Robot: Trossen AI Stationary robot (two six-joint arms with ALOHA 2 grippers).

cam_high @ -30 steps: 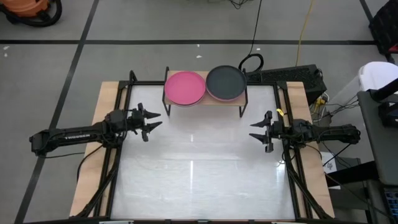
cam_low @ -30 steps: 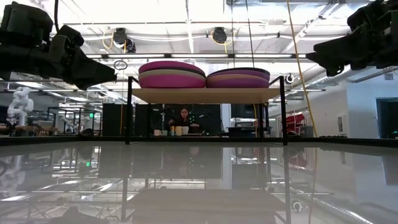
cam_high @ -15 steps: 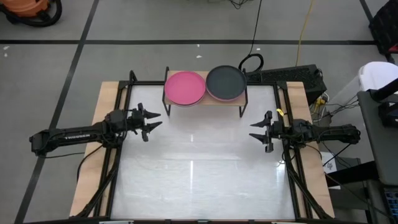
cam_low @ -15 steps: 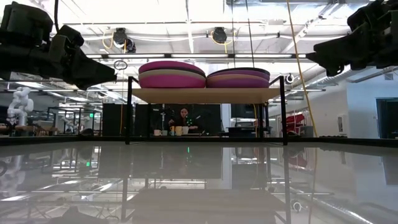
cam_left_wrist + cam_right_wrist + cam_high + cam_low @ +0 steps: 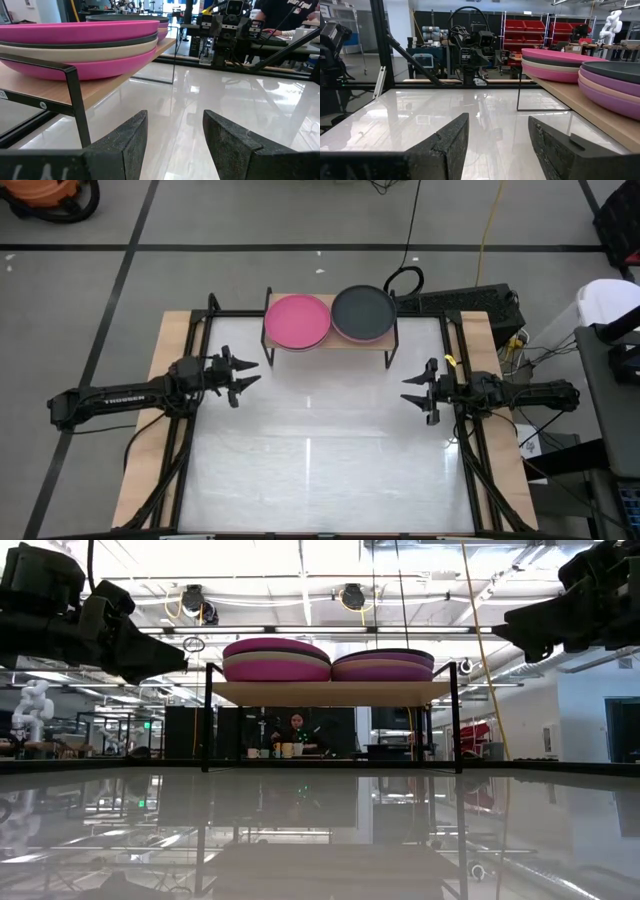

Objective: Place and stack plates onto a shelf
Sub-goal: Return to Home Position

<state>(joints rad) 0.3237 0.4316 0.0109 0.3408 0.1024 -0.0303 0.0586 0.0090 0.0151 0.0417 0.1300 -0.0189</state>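
On the shelf (image 5: 330,692) at the bench's (image 5: 320,460) far edge stand two stacks of plates (image 5: 277,662), the left topped by a hot pink plate (image 5: 297,320), the right by a dark grey plate (image 5: 363,312). The left end effector (image 5: 250,375) and the right end effector (image 5: 408,392) hover at the bench's left and right sides, nearer than the shelf and apart from it, fingers spread, holding nothing.

Glossy white counter (image 5: 310,470) with wood edges, sitting on grey floor marked with dark tape lines. Orange shop vac (image 5: 50,195) at the far left corner. Yellow cable (image 5: 487,230) and a black cable loop (image 5: 404,280) behind the counter. A person (image 5: 296,730) is seated in the background; red storage bins (image 5: 530,37) stand across the room.
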